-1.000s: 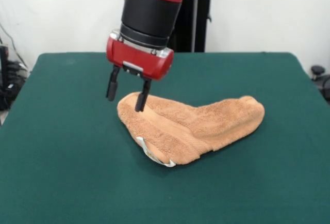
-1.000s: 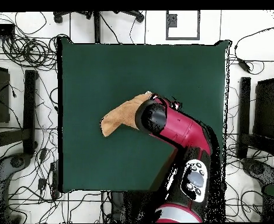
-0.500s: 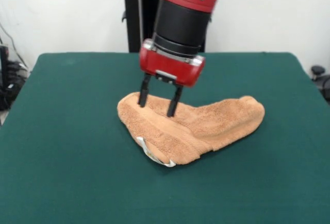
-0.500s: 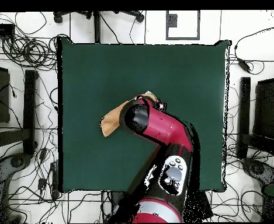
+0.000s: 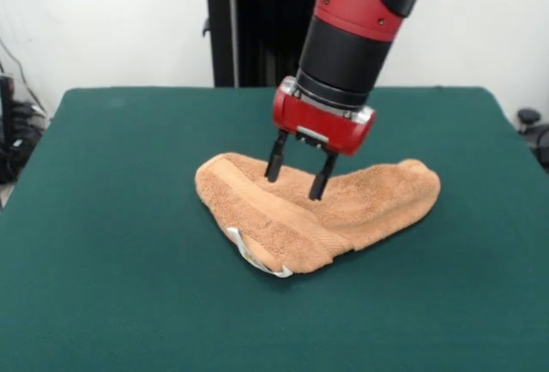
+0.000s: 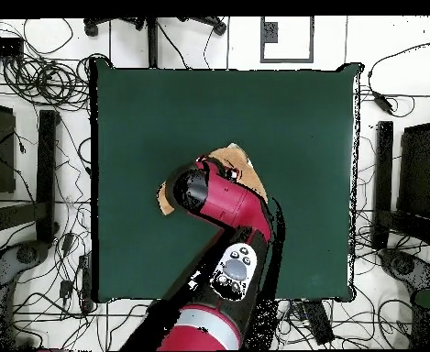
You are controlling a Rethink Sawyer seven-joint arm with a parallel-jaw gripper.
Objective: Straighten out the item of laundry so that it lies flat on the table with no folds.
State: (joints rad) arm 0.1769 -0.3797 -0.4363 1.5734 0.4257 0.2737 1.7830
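Near the middle of the table (image 5: 103, 243), the laundry towel (image 5: 360, 205) lies doubled into a bent V, tag at its near corner. Above its fold the gripper (image 5: 298, 173) hangs spread, empty, apparently placed to pinch a layer.

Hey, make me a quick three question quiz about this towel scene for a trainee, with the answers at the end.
1. True or false: the towel lies flat with no folds.
2. The gripper is: A) open above the towel's middle, B) shut on the white tag, C) off the table.
3. Which part of the towel has the white tag: the end nearest the camera in the front view, or the far right end?

Key: 1. False, it is bunched into a folded V shape on the table. 2. A. 3. The end nearest the camera.
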